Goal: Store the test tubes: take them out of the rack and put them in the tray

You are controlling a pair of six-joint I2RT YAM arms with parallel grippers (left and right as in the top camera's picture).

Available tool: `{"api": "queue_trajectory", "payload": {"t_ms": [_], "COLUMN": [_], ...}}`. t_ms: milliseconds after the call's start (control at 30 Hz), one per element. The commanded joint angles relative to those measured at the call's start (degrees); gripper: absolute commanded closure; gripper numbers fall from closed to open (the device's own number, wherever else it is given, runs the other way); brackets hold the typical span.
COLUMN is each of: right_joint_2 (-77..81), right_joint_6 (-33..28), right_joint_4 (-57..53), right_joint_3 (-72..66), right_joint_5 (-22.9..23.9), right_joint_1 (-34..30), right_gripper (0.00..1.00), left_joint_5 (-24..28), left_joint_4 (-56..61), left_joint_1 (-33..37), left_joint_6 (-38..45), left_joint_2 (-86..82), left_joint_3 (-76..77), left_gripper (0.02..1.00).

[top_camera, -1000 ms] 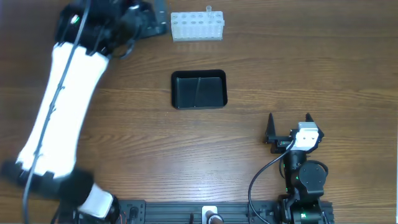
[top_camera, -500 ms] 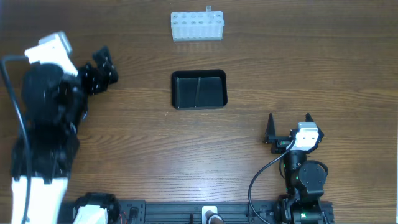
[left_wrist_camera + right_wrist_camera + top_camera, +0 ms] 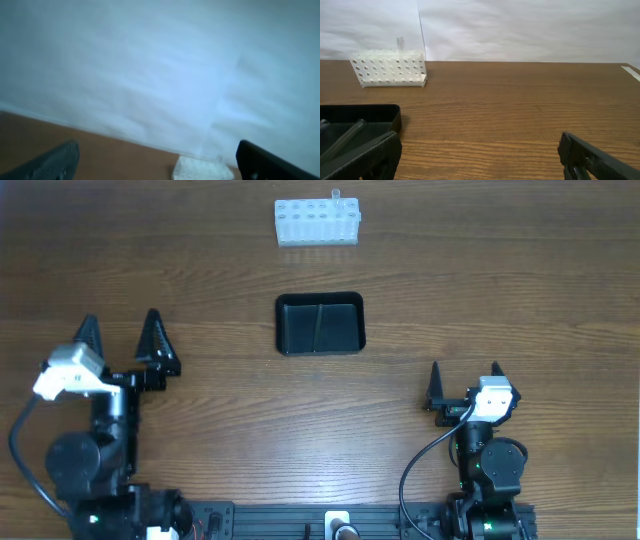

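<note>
Wood-grain worktop (image 3: 200, 260): white perforated rack (image 3: 316, 224) at 12 o'clock, one clear test tube (image 3: 336, 194) upright at its 3 o'clock end. Black rectangular tray (image 3: 320, 297) at centre; right wrist view shows clear tubes (image 3: 342, 135) lying inside. Left gripper (image 3: 120, 320) (8 o'clock) and right gripper (image 3: 465, 368) (4 o'clock): fingers apart, empty.

Overhead camera straight down on table (image 3: 520, 300); right wrist camera low, toward the far rack (image 3: 388, 73); left wrist camera higher, mostly toward the white wall; rack, common to all

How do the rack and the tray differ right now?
The rack is white and perforated; the tray is black and plain-walled. The rack holds one test tube upright; the tray's tubes lie flat. Both rest on the wooden table.
</note>
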Motion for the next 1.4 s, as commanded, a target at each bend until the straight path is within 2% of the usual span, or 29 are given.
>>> {"api": "queue_trajectory", "payload": {"t_ms": [33,200,433,533,767,933,1033,1400], "right_joint_2": [-0.6,-0.6,-0.6,-0.6,-0.6,-0.6,-0.6,-0.6], "right_joint_6": [-0.2,-0.2,-0.2,-0.2,-0.2,-0.2,-0.2,-0.2], "right_joint_4": [-0.2,-0.2,-0.2,-0.2,-0.2,-0.2,-0.2,-0.2], "right_joint_3": [-0.3,-0.3,-0.3,-0.3,-0.3,-0.3,-0.3,-0.3], "right_joint_5": [-0.3,-0.3,-0.3,-0.3,-0.3,-0.3,-0.3,-0.3], "right_joint_1": [-0.4,-0.4,-0.4,-0.4,-0.4,-0.4,-0.4,-0.4], "right_gripper": [0.009,0.007,0.007,0.012,0.009,0.007,0.007,0.007], "left_joint_5": [0.9,-1.6,-4.7,-6.3,-6.3,-5.9,-5.4,-5.2], "left_joint_4": [8.0,14.4,14.6,8.8,-4.4,-12.3,-12.5,-12.3], "left_joint_1": [1.5,1.5,1.5,1.6,2.1,2.1,2.1,2.1], "left_joint_6": [1.0,1.0,1.0,1.1,1.1,9.7,12.9,12.9], "left_joint_2": [-5.0,-9.6,-15.5,-18.7,-19.8,-19.8,-19.8,-19.8], "left_joint_3": [-7.8,-15.1,-22.4,-23.0,-23.0,-23.0,-23.0,-23.0], "left_gripper": [0.02,0.02,0.02,0.02,0.02,0.02,0.023,0.02]}}
